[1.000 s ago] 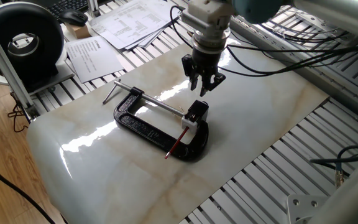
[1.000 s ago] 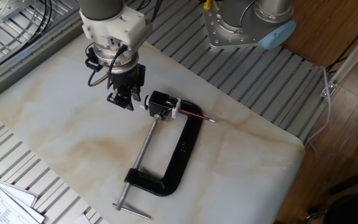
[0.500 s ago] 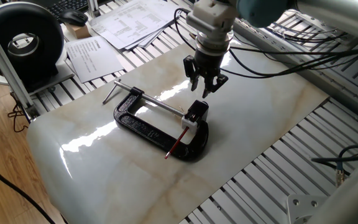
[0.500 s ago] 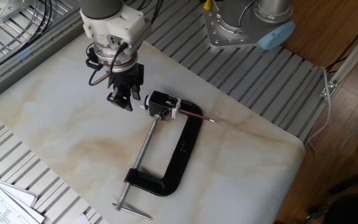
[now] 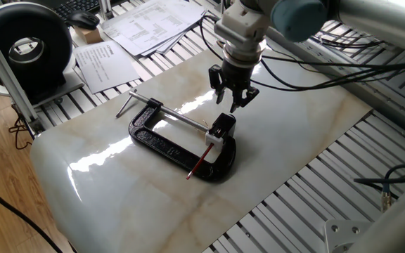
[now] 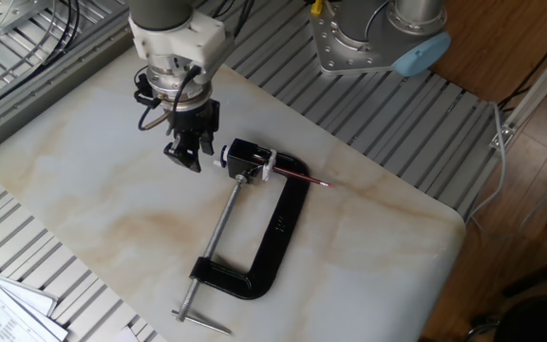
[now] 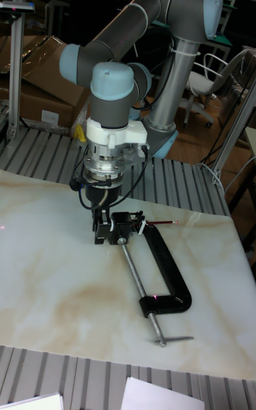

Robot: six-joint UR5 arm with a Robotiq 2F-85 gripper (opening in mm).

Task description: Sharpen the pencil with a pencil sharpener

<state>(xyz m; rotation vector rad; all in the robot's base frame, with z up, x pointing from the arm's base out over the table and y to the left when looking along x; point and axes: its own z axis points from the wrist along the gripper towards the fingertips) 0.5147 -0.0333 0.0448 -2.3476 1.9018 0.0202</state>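
The pencil sharpener (image 5: 221, 129), a small block with a black top and white base, is held in the jaw of a black C-clamp (image 5: 162, 143) on the marble slab. The red pencil (image 5: 198, 164) sticks out of the sharpener toward the slab's near edge. It also shows in the other fixed view as pencil (image 6: 298, 177) beside sharpener (image 6: 246, 158), and in the tall view as pencil (image 7: 163, 223). My gripper (image 5: 231, 102) hangs just behind the sharpener, on the side away from the pencil. It is open, points down and holds nothing. It shows again as gripper (image 6: 185, 159) and gripper (image 7: 102, 234).
The clamp's silver screw rod (image 6: 216, 237) runs across the slab (image 6: 93, 209) to a T-handle (image 5: 126, 104). Papers (image 5: 111, 60) and a black round device (image 5: 27, 46) lie beyond the slab. Slatted aluminium rails (image 5: 308, 204) surround it. The arm's base (image 6: 378, 38) stands at the near right.
The gripper has drifted slightly down toward the sharpener. The pencil, sharpener and clamp have not moved.
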